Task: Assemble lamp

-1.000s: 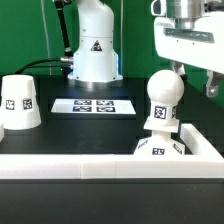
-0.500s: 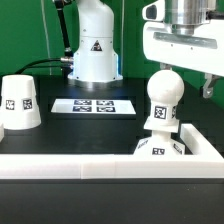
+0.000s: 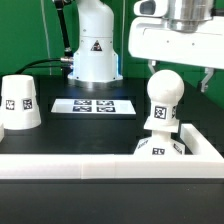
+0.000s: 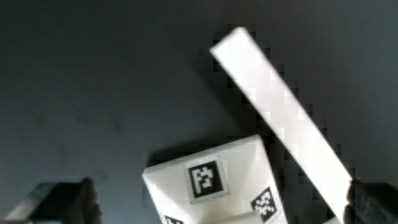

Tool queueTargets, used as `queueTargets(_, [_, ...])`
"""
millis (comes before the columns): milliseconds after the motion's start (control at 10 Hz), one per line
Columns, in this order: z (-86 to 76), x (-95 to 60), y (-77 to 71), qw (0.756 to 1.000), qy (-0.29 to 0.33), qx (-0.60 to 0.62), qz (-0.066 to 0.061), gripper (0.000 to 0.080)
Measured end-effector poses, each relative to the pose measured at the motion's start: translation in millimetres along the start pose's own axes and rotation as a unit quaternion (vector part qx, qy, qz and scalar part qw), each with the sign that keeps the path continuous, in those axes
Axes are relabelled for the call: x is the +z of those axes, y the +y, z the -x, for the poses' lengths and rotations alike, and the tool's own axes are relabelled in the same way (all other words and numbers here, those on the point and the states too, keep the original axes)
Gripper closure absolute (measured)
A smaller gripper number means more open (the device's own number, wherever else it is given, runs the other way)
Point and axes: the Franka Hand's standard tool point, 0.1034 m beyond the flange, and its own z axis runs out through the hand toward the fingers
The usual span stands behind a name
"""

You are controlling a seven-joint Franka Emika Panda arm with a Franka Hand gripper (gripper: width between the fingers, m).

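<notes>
The bulb [image 3: 163, 101] stands upright on the base [image 3: 160, 148], with its round head at the top and its neck going down into the base, so its long axis is vertical. The base is low and lies in the corner of the white border [image 3: 100, 166], at the exterior view's right and close to the camera. In the wrist view the base [image 4: 217, 182] shows as a white block with tags, just beside the border [image 4: 285, 110], which runs as a slanted white strip. The shade [image 3: 19, 103] stands on the black table [image 3: 80, 135] at the exterior view's left, well apart from the bulb, with its narrow end up and its wide end down. The marker board [image 3: 93, 105] lies flat between them, farther back. The gripper [image 3: 178, 66] hangs behind the bulb, a little to the exterior view's right, and holds nothing. Its fingers [image 4: 64, 200] are far apart in the wrist view, so the pincer is wide.
</notes>
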Motion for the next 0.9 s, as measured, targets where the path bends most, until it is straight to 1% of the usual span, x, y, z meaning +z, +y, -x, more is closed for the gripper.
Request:
queueTargets(100, [-6.1, 3.4, 16.1, 0.999, -0.002, -0.032, 0.003, 0.0101])
queueTargets(200, [-13.0, 3.6, 25.8, 0.999, -0.003, -0.032, 0.001, 0.0101])
queueTargets(400, [-9.5, 3.8, 20.7, 0.999, -0.003, -0.039, 0.001, 0.0101])
queueTargets(500, [-10.2, 4.0, 21.8, 0.999, -0.003, -0.039, 0.001, 0.0101])
queueTargets(700, [-17.3, 4.5, 32.6, 0.999, -0.002, -0.050, 0.002, 0.0101])
queueTargets(800, [-19.5, 8.3, 47.6, 0.996, 0.003, -0.091, 0.001, 0.0101])
queueTargets(900, [-20.0, 10.8, 76.5, 0.994, -0.003, -0.106, -0.001, 0.0101])
